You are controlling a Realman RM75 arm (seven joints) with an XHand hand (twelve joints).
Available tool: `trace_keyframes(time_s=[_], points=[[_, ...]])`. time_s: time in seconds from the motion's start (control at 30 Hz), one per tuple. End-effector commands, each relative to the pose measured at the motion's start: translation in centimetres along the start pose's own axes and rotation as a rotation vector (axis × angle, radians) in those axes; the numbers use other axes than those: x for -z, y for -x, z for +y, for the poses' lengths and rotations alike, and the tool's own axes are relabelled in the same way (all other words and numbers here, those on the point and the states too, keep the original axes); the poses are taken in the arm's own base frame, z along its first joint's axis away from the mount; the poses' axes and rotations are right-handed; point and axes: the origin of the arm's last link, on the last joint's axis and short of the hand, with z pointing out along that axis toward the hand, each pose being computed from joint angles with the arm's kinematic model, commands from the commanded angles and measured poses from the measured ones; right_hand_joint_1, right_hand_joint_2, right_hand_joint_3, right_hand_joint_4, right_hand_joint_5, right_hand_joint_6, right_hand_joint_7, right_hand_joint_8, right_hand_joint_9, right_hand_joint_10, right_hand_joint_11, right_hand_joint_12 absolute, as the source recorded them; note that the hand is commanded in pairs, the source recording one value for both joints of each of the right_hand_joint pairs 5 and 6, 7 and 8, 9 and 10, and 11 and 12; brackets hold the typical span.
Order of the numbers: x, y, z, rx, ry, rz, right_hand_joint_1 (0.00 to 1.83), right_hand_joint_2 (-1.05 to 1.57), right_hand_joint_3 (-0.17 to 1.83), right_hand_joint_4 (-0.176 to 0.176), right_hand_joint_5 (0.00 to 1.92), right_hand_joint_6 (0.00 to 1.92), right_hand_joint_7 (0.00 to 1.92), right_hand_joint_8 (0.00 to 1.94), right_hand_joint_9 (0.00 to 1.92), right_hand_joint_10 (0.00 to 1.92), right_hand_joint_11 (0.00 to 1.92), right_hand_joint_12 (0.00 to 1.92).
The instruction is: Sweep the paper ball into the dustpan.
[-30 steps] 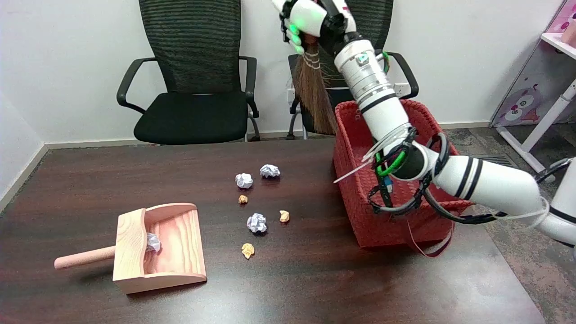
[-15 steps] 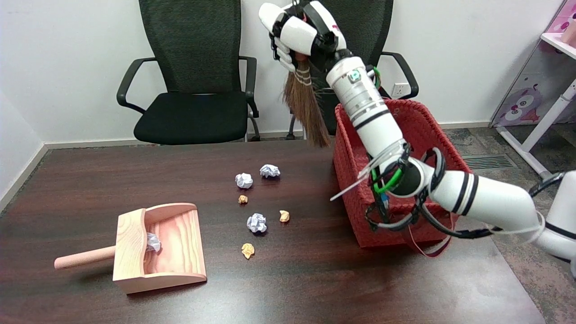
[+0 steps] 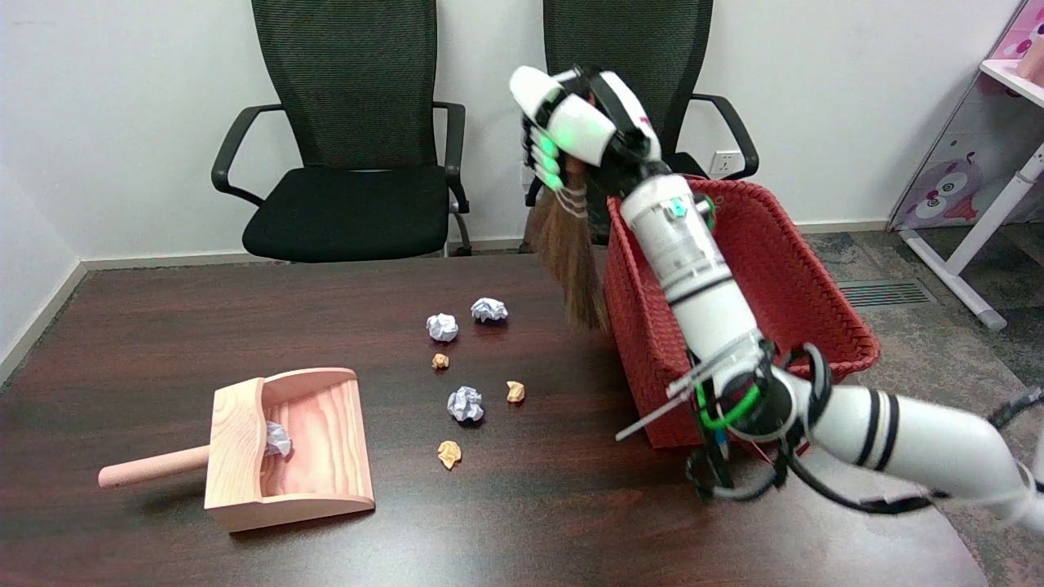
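My right hand [image 3: 575,130] grips the top of a small brown straw broom [image 3: 573,259], whose bristles hang down just left of the red basket, above the table. Several crumpled paper balls lie mid-table: white ones [image 3: 442,327] [image 3: 488,309] [image 3: 466,403] and small tan ones [image 3: 440,360] [image 3: 515,392] [image 3: 449,453]. The wooden dustpan [image 3: 314,461] sits at the front left with its mouth facing right. One white ball [image 3: 277,439] lies inside it. The broom's tip hangs to the right of all the balls and touches none of them.
A red woven basket [image 3: 816,293] stands at the table's right side, partly behind my forearm. Two black office chairs [image 3: 351,163] stand behind the table. A white and pink shelf [image 3: 995,139] is at the far right.
My right hand has come down and toward me with the broom; the bristles now hang lower, close to the table beside the basket. The paper balls and dustpan have not moved.
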Motion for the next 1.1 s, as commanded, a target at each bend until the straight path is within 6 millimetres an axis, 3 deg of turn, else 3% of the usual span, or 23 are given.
trace_keyframes(time_s=[0.03, 0.23, 0.37, 0.67, 0.83, 0.9, 0.93, 1.1], points=[[9.7, -1.4, 0.6, -0.023, 0.024, 0.200, 0.96, 1.57, 1.58, 0.176, 1.92, 1.92, 1.92, 1.92, 1.92, 1.92, 1.92, 1.92], [11.5, 0.3, 2.1, -0.048, 0.049, 0.263, 0.96, 1.57, 1.60, 0.176, 1.92, 1.92, 1.92, 1.92, 1.92, 1.92, 1.92, 1.92], [10.7, 4.1, 3.7, -0.091, 0.069, 0.268, 0.96, 1.57, 1.62, 0.176, 1.92, 1.92, 1.92, 1.92, 1.92, 1.92, 1.92, 1.92], [9.4, 7.4, 6.0, -0.134, 0.118, 0.366, 0.98, 1.57, 1.63, 0.176, 1.92, 1.92, 1.92, 1.92, 1.92, 1.92, 1.92, 1.92], [8.4, 8.8, 5.6, -0.110, 0.078, 0.366, 0.97, 1.57, 1.63, 0.176, 1.92, 1.92, 1.92, 1.92, 1.92, 1.92, 1.92, 1.92], [8.0, 9.3, 5.5, -0.077, 0.056, 0.358, 0.97, 1.57, 1.63, 0.145, 1.92, 1.92, 1.92, 1.92, 1.92, 1.92, 1.92, 1.92], [7.8, 9.5, 5.5, -0.060, 0.052, 0.353, 0.96, 1.57, 1.62, 0.176, 1.92, 1.92, 1.92, 1.92, 1.92, 1.92, 1.92, 1.92], [6.7, 10.5, 5.0, -0.028, 0.039, 0.327, 0.98, 1.57, 1.59, 0.176, 1.92, 1.92, 1.92, 1.92, 1.92, 1.92, 1.92, 1.92]])
